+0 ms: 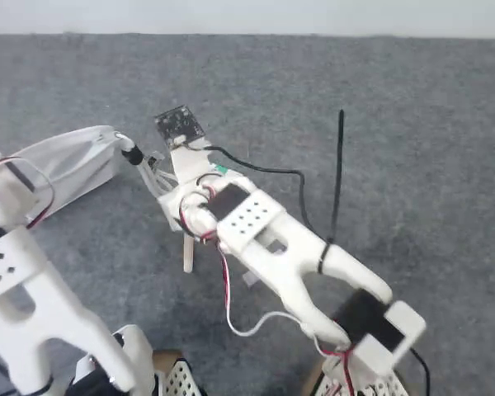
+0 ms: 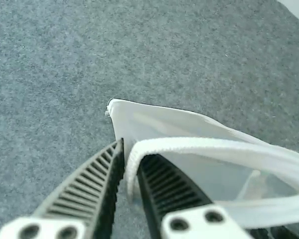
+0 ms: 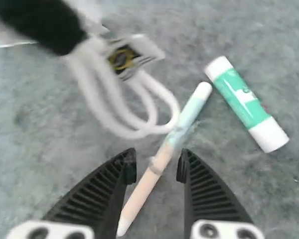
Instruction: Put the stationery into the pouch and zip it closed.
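One pouch (image 1: 70, 165), translucent white with a white zip edge, sits at the left of the grey table (image 1: 396, 99), its mouth turned toward the middle. The left gripper (image 2: 129, 169) is clenched on the rim of the pouch (image 2: 189, 129), with the zip edge pinched between its ribbed black fingers (image 2: 89, 184). A faint shape shows through the pouch wall, but what is inside cannot be made out.

At least two pieces of stationery lie on the table. One pen (image 3: 164, 149), beige at one end and pale teal at the other, lies between the fingers of the right gripper (image 3: 156, 167). Its jaws stand apart, one on each side of the pen and not closed on it. In the high view the beige end of the pen (image 1: 188, 254) sticks out from under the right arm. One glue stick (image 3: 245, 109), green and white, lies just beside the pen's teal end. The print on its green band is too small to read.

Beyond the pen are looped white cords (image 3: 139, 109) and a blurred black object (image 3: 45, 22). One black cable (image 1: 338, 173) runs from the right wrist camera back to the right arm.
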Controlling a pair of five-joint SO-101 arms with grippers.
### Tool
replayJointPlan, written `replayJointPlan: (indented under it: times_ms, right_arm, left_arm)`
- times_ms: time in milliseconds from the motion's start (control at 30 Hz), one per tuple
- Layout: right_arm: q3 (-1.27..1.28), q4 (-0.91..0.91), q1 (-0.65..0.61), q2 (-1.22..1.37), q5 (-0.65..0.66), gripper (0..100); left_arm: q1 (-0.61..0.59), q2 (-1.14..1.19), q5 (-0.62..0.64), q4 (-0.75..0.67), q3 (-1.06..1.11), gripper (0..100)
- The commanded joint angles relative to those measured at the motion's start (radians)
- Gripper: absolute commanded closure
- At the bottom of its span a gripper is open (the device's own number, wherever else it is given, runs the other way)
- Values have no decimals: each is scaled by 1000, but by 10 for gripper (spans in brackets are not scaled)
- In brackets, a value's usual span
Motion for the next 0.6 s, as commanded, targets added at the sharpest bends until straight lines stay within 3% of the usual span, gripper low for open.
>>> replayJointPlan:
  times_ms: [0,567]
  right_arm:
    - [-118,33,27,42,-17,862]
    - [-396,65,74,380,-58,864]
  left_arm:
    - [-3,-54,18,-38,-8,989]
    - [-11,-55,18,-34,-7,989]
